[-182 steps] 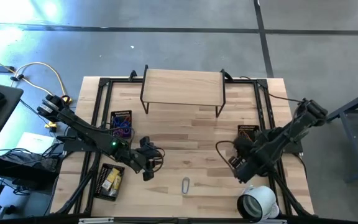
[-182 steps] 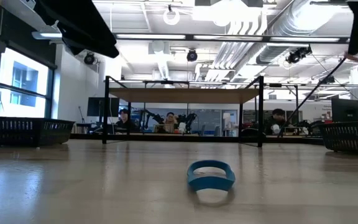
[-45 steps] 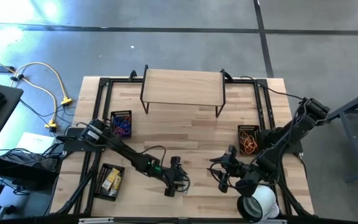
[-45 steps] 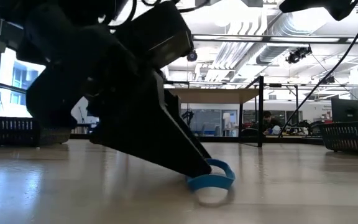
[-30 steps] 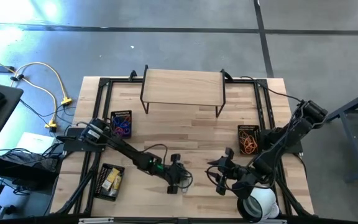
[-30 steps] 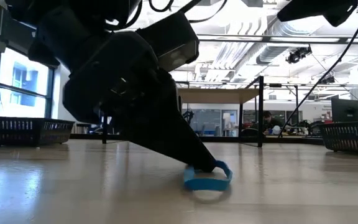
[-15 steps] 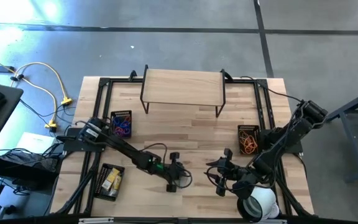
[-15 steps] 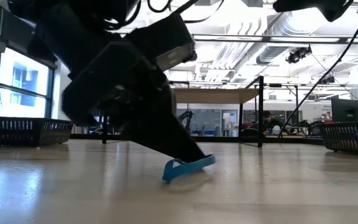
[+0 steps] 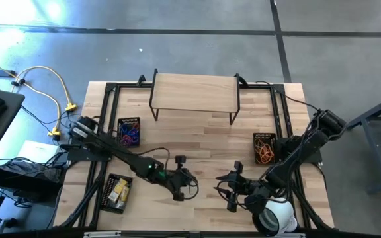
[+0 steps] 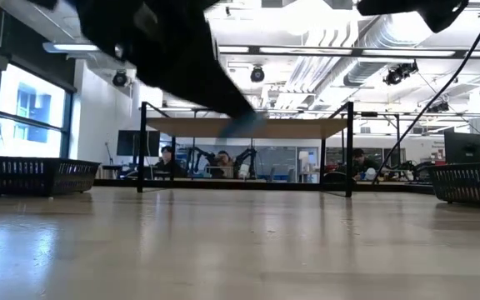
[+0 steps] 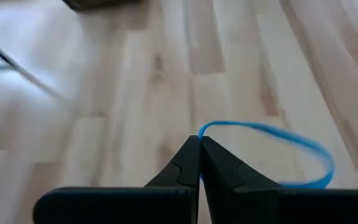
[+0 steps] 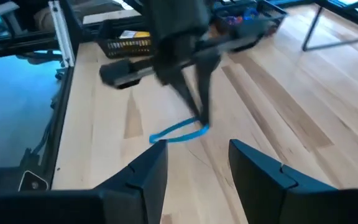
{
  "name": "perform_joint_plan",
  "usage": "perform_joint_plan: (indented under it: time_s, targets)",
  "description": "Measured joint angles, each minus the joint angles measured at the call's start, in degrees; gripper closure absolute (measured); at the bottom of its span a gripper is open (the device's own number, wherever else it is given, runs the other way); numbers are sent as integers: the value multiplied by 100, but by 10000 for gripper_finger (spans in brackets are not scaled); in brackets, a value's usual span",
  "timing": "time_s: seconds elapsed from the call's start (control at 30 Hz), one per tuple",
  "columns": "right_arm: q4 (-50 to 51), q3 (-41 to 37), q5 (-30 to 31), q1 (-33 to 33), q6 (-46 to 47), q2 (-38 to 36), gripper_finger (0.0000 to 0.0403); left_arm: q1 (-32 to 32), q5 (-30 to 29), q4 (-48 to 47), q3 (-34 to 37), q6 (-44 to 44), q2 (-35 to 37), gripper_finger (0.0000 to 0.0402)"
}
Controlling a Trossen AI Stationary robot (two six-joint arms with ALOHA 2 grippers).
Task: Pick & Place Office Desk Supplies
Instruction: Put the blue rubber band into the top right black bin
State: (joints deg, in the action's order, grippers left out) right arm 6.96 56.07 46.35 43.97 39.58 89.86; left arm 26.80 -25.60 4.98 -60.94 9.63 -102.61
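Note:
A thin blue loop [image 11: 272, 155] hangs in the air over the middle of the table's near half, and my left gripper [image 11: 199, 142] is shut on it. In the right wrist view the loop [image 12: 179, 132] sticks out sideways from the left fingers [image 12: 199, 106]. In the low view it shows as a faint blue smear [image 10: 244, 123] high above the wood. My left gripper [image 9: 189, 185] reaches in from the table's left. My right gripper [image 9: 222, 190] stands open a short way to the loop's right, its fingers [image 12: 157, 168] holding nothing. My left gripper pinches the blue loop's band at one end [image 11: 201, 132], between its two fingertips. The fingers slant down from the table's left side. The loop reaches out beyond the tips, nearly level, lifted clear of the table.
A black mesh basket with purple and blue loops [image 9: 129, 132] and another with yellow packets [image 9: 116, 192] sit at the left. A basket with orange bands [image 9: 265, 149] is at the right, and a white hollow cylinder [image 9: 274, 215] at the near right. A wooden riser [image 9: 194, 92] stands at the far edge.
My left gripper has taken hold of the blue loop on the table. It first tipped the loop up by one end, then rose and drew back toward the table's left. The loop now hangs clear of the wood.

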Motion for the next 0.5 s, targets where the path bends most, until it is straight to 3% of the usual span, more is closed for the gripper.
perform_joint_plan:
  time_s: [0.1, 0.37, 0.5]
  targets:
    - [-537, 0, -10, -59, -445, 299, 244, 65, -329, -242, -105, -108, 296, 401]
    - [-2268, 0, -64, -358, -1439, 1070, 244, 88, -522, -770, -668, -288, 700, 401]
    - [-2919, -2, -680, -579, -1772, 1372, 244, 119, -749, -778, -802, -737, 690, 401]
